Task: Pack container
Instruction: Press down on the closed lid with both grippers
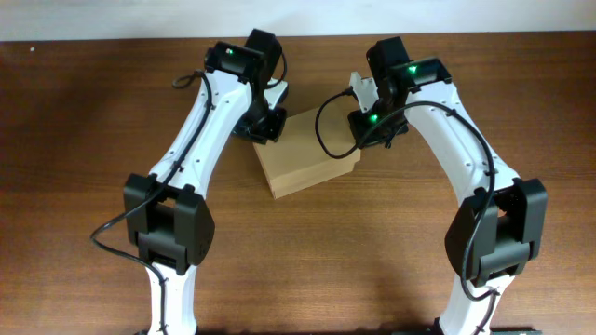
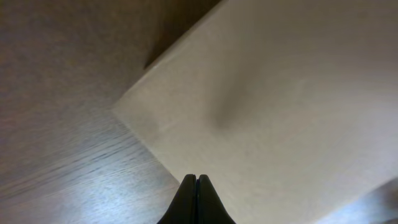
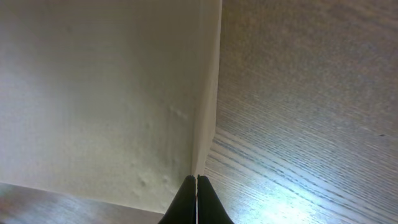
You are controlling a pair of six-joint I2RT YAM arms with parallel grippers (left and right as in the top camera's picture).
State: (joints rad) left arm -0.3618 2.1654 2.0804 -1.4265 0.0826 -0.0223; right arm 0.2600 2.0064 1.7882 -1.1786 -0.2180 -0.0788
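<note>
Container [image 1: 312, 158] sits closed on the desk [image 1: 93, 112], left hand [image 2: 196, 185] and right hand [image 3: 196, 185] both pressed together over its edges.

You see the box [image 1: 303, 154] on the table [image 1: 74, 140] near its far edge, left gripper [image 2: 196, 182] over its left side, right gripper [image 3: 196, 182] over its right.

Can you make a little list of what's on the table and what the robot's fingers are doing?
container: tan cardboard box, lid shut, lying flat
table: brown wood
left fingers: shut together, tips by a container edge, holding nothing
right fingers: shut together, tips by a container edge, holding nothing
</note>
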